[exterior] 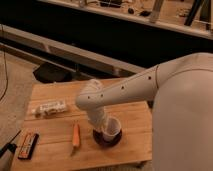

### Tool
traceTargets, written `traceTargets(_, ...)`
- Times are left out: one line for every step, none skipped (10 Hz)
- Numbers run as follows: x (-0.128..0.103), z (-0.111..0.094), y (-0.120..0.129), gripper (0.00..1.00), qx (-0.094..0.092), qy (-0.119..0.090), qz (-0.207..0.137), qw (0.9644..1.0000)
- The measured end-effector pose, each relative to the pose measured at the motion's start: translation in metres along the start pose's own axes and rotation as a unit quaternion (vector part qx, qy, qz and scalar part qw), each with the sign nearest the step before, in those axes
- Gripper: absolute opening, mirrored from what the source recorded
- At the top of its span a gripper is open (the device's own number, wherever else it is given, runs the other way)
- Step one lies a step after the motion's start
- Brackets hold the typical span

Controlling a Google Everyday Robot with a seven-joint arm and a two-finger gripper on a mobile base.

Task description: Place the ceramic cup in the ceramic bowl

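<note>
No lettering, number or brand can be read anywhere I look; my gripper [106, 131] sits at the ceramic cup [112, 128] over the ceramic bowl [107, 138] near the middle of the wooden table [55, 150], and none of these carries a mark I can make out; the clear wrapped packet [49, 108] at the far left shows pale patches that may be print, too blurred to read; the dark flat packet [28, 145] at the near left has orange-red patches on its face, again nothing legible; my arm [130, 90] bears only small dark dots, no writing.
</note>
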Motion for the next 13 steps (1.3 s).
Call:
traceTargets(-0.002,0.006,-0.001,0.02,-0.001,0.004,-0.004,1.0000)
traceTargets(-0.004,0.009,-0.002,0.09,-0.002,0.007,-0.004,1.0000)
traceTargets(-0.006,0.010,-0.002,0.18,-0.005,0.008,-0.003,1.0000)
traceTargets(-0.008,0.011,-0.003,0.27,-0.007,0.007,-0.002,0.9999)
traceTargets(-0.013,0.011,-0.003,0.41,-0.011,0.003,0.001,0.9999)
traceTargets(-0.015,0.011,-0.005,0.51,-0.011,0.002,0.003,0.9999)
traceTargets(-0.016,0.011,-0.006,0.59,-0.010,0.001,0.004,0.9999)
traceTargets(-0.017,0.009,-0.007,0.71,-0.010,-0.001,0.006,0.9999)
traceTargets(-0.018,0.009,-0.007,0.77,-0.010,-0.002,0.007,0.9999)
traceTargets(-0.019,0.008,-0.008,0.80,-0.011,-0.003,0.009,0.9999)
traceTargets(-0.019,0.008,-0.008,0.80,-0.010,-0.004,0.010,0.9999)
traceTargets(-0.020,0.008,-0.009,0.80,-0.011,-0.006,0.011,0.9999)
traceTargets(-0.019,0.007,-0.009,0.80,-0.011,-0.006,0.012,0.9999)
